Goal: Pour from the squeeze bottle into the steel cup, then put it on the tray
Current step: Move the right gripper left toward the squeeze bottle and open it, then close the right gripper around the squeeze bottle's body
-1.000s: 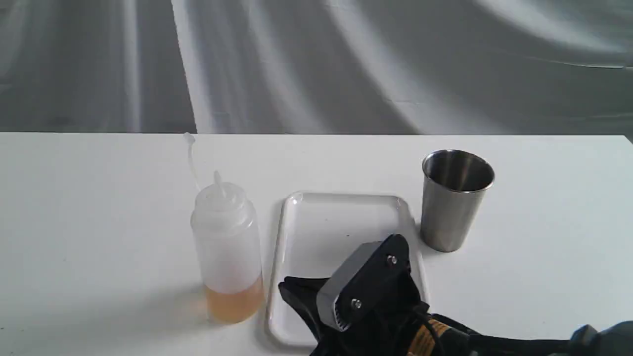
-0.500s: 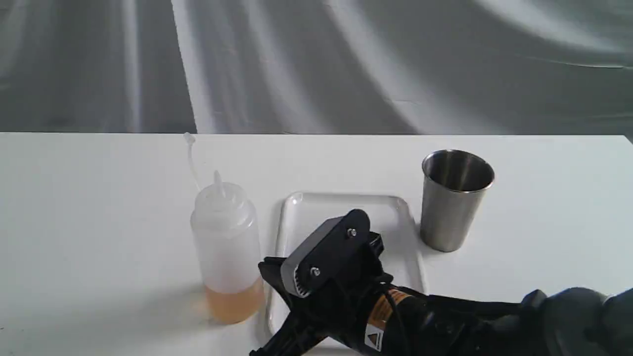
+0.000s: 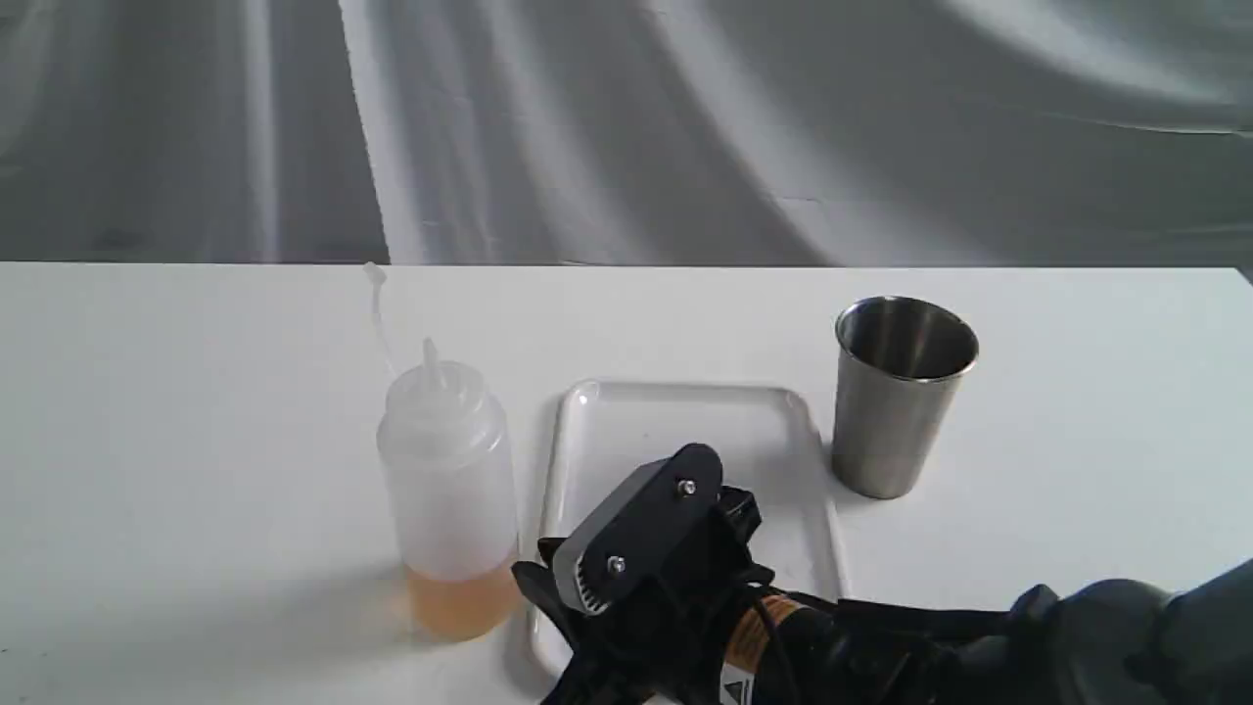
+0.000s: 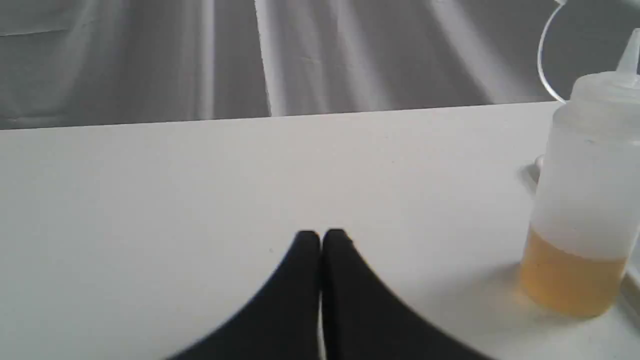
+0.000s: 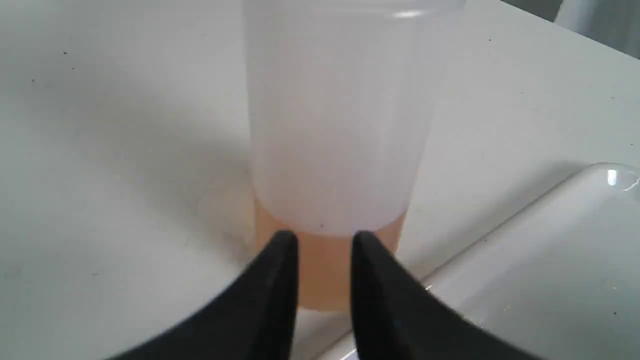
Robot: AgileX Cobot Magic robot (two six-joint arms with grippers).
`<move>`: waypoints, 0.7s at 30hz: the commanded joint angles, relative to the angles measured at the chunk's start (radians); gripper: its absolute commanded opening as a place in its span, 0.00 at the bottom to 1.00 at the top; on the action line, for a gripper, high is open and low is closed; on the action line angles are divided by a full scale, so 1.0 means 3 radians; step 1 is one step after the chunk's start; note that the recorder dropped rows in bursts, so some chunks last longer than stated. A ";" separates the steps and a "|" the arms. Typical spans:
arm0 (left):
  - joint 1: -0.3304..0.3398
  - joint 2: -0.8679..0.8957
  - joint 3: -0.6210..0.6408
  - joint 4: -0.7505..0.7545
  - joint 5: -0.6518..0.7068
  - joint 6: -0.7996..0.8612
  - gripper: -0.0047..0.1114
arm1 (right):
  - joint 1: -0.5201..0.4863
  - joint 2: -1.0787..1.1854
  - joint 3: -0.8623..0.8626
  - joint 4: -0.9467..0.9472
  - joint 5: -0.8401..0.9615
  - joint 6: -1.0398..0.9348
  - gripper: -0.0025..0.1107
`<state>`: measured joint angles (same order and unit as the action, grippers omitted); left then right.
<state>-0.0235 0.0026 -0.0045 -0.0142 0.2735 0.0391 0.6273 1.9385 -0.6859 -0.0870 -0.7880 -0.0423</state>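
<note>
Right end effector (image 5: 324,240), tips slightly apart, squeeze bottle (image 5: 336,125) just ahead; only my exterior view shows its low arm (image 3: 979,641).

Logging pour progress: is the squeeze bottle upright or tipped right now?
Upright. The squeeze bottle stands on its base on the table, nozzle pointing up, amber liquid settled level at the bottom.

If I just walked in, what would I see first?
Probably the black right gripper at the front of the table, pointing at the squeeze bottle with amber liquid in its bottom. The bottle stands left of the white tray, and a shiny steel cup stands to the tray's right.
</note>
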 commanded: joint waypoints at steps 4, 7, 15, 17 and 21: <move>0.0005 -0.0009 0.0015 -0.0004 -0.0025 -0.0008 0.04 | 0.0005 -0.0008 -0.0011 -0.0026 0.0001 -0.0020 0.69; 0.0005 -0.0009 0.0015 -0.0004 -0.0025 -0.0008 0.04 | 0.0005 -0.0008 -0.0011 -0.0018 0.0001 -0.0020 0.81; 0.0005 -0.0009 0.0015 -0.0004 -0.0025 -0.0015 0.04 | 0.0005 -0.0008 -0.0011 0.0009 -0.0050 -0.0020 0.83; 0.0005 -0.0009 0.0015 -0.0004 -0.0025 -0.0015 0.04 | 0.0005 -0.0008 -0.0011 0.0009 -0.0050 -0.0020 0.83; 0.0005 -0.0009 0.0015 -0.0004 -0.0025 -0.0006 0.04 | 0.0005 -0.0008 -0.0048 0.0027 -0.0006 -0.0020 0.83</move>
<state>-0.0235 0.0026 -0.0045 -0.0142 0.2735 0.0391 0.6273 1.9385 -0.6883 -0.0870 -0.7900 -0.0423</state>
